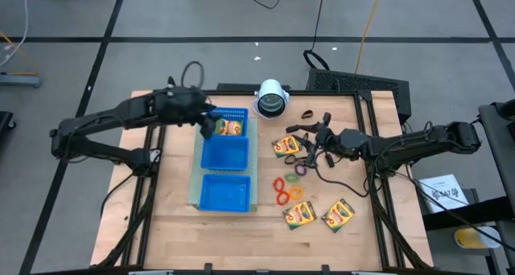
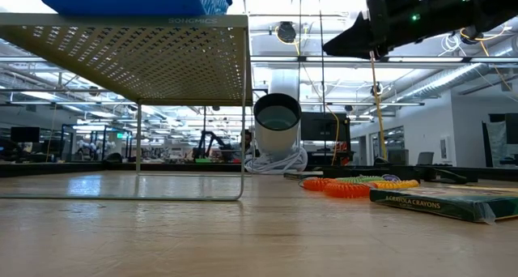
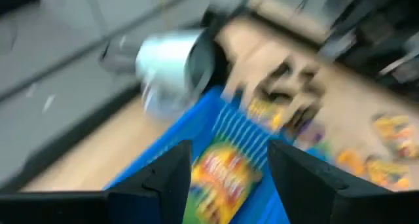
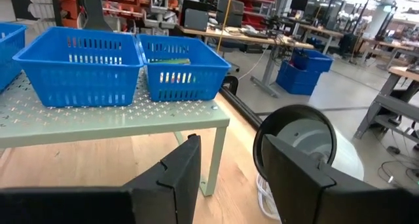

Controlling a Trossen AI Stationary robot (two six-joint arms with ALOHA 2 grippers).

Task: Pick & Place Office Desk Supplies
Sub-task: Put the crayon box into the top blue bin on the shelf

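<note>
A yellow-and-green crayon box (image 1: 232,129) (image 3: 221,185) lies in the far compartment of the blue tray (image 1: 224,172), which sits on a perforated metal stand (image 2: 121,34). My left gripper (image 1: 208,127) (image 3: 229,149) hovers open at that compartment's left rim, and the box shows beyond its spread fingers. Three more crayon boxes (image 1: 286,146) (image 1: 299,215) (image 1: 338,215) lie flat on the table right of the tray, with red, orange, green and purple rings (image 1: 288,186) between them and black clips (image 1: 306,114) at the back. My right gripper (image 1: 311,149) (image 4: 226,178) stands open above these, holding nothing.
A white round cylinder (image 1: 272,98) (image 4: 308,142) stands at the table's far edge, just behind the tray. The stand's thin legs (image 2: 244,123) raise the tray well above the tabletop. Bare wood lies left of the stand and along the near edge.
</note>
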